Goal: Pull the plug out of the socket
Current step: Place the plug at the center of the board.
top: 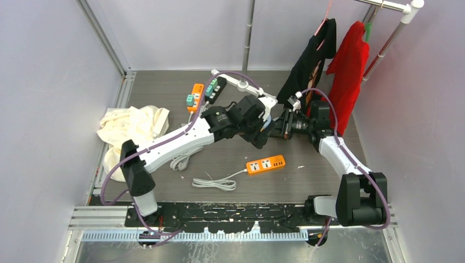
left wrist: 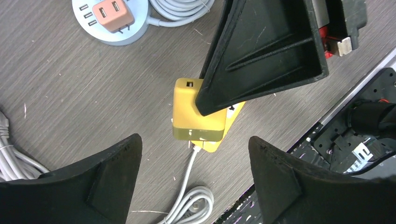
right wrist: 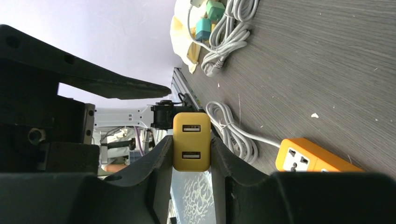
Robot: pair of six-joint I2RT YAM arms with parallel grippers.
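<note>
My right gripper (right wrist: 191, 156) is shut on a yellow two-port USB plug (right wrist: 191, 141) and holds it in the air, clear of the table. The orange power strip (right wrist: 314, 157) lies flat on the table with open sockets showing; it also shows in the top view (top: 265, 164). In the left wrist view the plug (left wrist: 196, 114) sits under a right finger (left wrist: 261, 51), with the strip (left wrist: 215, 145) below it. My left gripper (left wrist: 194, 186) is open and empty, hovering just above the plug. Both grippers (top: 271, 130) meet mid-table.
The strip's white cable (top: 216, 183) is coiled at the front. A second orange strip with teal plugs (top: 194, 97) and a black strip (top: 215, 89) lie at the back. A round hub (left wrist: 112, 23), cream cloth (top: 131, 126), and hanging red (top: 348, 66) and black (top: 310, 60) shirts.
</note>
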